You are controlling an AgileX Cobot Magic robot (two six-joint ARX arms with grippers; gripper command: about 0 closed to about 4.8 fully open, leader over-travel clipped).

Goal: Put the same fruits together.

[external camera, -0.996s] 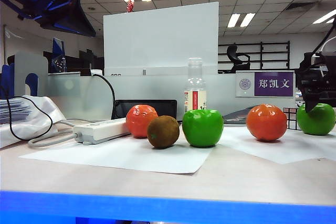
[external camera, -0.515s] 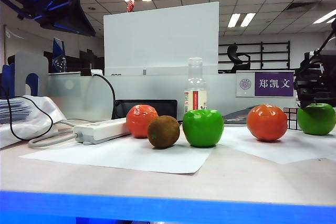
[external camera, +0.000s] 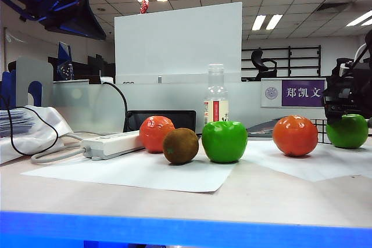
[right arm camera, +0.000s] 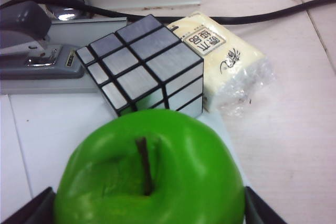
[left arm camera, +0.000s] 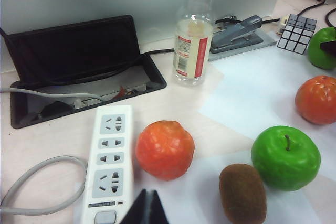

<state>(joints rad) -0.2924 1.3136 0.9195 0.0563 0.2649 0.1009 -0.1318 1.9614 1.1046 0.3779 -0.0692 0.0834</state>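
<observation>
Left gripper [external camera: 87, 24]: dark, raised high over the left end of the desk in the exterior view, well clear of all the fruit; its own wrist camera shows only a dark pointed tip [left arm camera: 145, 209], and the fingers are fully shut on nothing.
White plastic power strip [external camera: 113, 143]: lies on the desk left of the fruit, its grey cable looping off to the left.
Left ridged orange-red tangerine [external camera: 156, 133]: stands near the power strip on the white paper sheet [external camera: 133, 173].
Fuzzy brown kiwi [external camera: 181, 146]: just in front and to the right of that tangerine; touching or not cannot be told.
Centre glossy bright-green apple [external camera: 224, 141]: upright with its stem up, just right of the kiwi.
Clear plastic bottle with a red-and-white label [external camera: 216, 100]: upright behind the centre apple.
Right ridged orange-red tangerine [external camera: 295, 135]: on a second paper sheet, well apart from the left group.
Silver mirror cube [right arm camera: 143, 65]: just behind the far-right apple, next to a grey stapler [right arm camera: 37, 43] and a small wrapped tissue packet [right arm camera: 226, 61].
Far-right glossy bright-green apple [external camera: 347, 130]: at the right edge of the desk, right of the second tangerine, stem up.
Right gripper [right arm camera: 144, 208]: lowered onto that apple, fingers spread wide with one dark tip on each side of it; contact cannot be told.
</observation>
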